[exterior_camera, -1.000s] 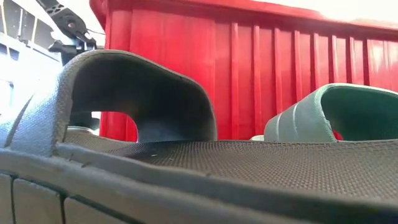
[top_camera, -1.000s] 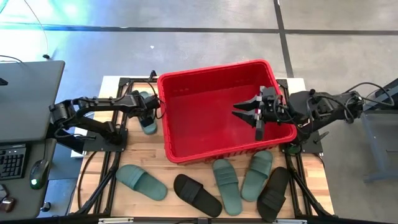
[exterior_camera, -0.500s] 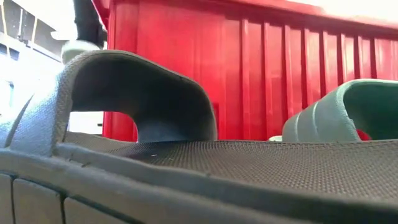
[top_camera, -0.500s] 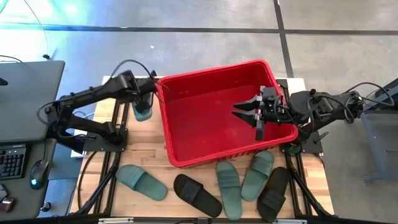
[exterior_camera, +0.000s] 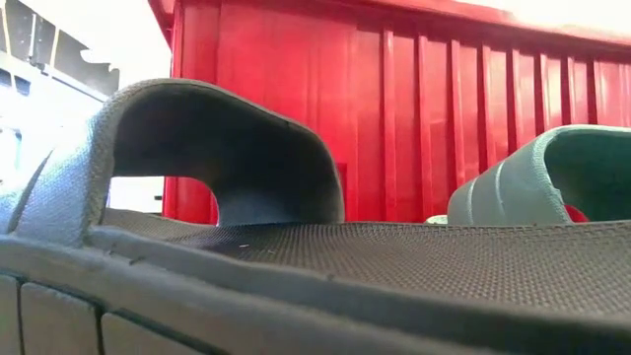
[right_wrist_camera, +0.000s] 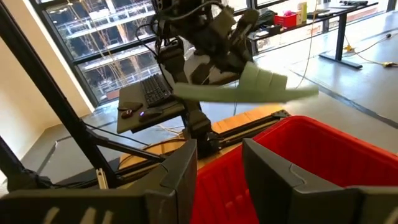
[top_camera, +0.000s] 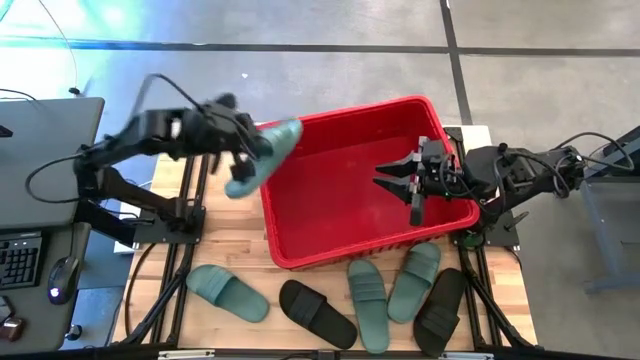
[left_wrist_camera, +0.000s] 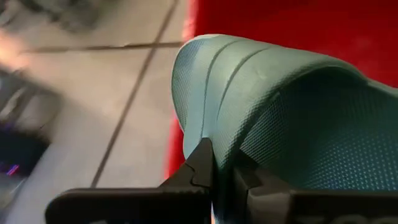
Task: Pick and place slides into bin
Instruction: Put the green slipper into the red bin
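- The left jaws (top_camera: pixel 243 152) are clenched on the strap of a sage green slide (top_camera: pixel 262 158), held in the air over the left rim of the red bin (top_camera: pixel 330 215).
- The left arm is raised and reaches toward the bin.
- The right jaws (top_camera: pixel 400 183) hang released over the bin's right side.
- Five slides lie on the bench (top_camera: pixel 230 240) in front of the bin: a green one (top_camera: pixel 228 292), a black one (top_camera: pixel 317 313), two green (top_camera: pixel 366 298) (top_camera: pixel 414 281) and another black (top_camera: pixel 440 311).

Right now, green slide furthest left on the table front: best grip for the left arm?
Take the leftmost green slide by its wide strap, coming from above. It lies flat, sole down, angled on the table, so the raised strap is probably the only part fingers can close across. Nothing crowds it; the black slide lies apart. The left gripper is busy, shut on another green slide at the bin rim.
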